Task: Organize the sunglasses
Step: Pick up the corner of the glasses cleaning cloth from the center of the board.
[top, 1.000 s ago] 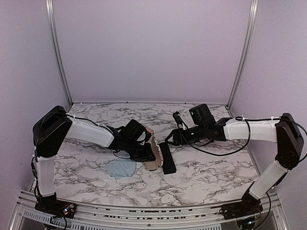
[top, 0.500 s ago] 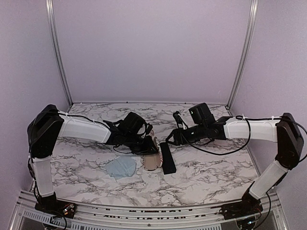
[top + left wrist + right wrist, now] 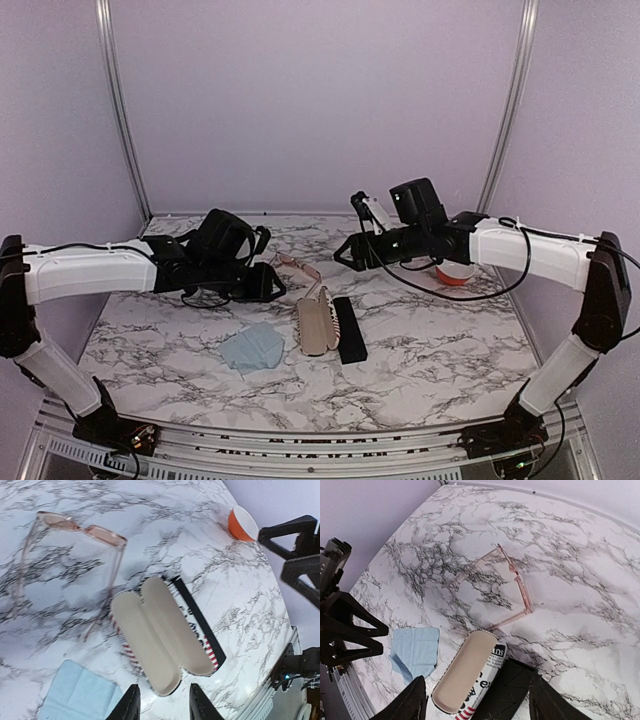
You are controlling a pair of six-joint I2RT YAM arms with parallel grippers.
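One pair of sunglasses (image 3: 298, 266) flat on desk (image 3: 450, 340), temples unfolded, at 11 o'clock from open striped case (image 3: 318, 322). Left fingers (image 3: 161, 705) partly apart, empty; right fingers (image 3: 480, 700) wide, empty. Pinch frame at bridge, avoid lenses, fold temples before casing.

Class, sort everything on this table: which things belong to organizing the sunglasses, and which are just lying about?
Job: pink sunglasses; open striped case and black case, probably their holders; blue cloth, probably for cleaning them.
Lying about: orange bowl.
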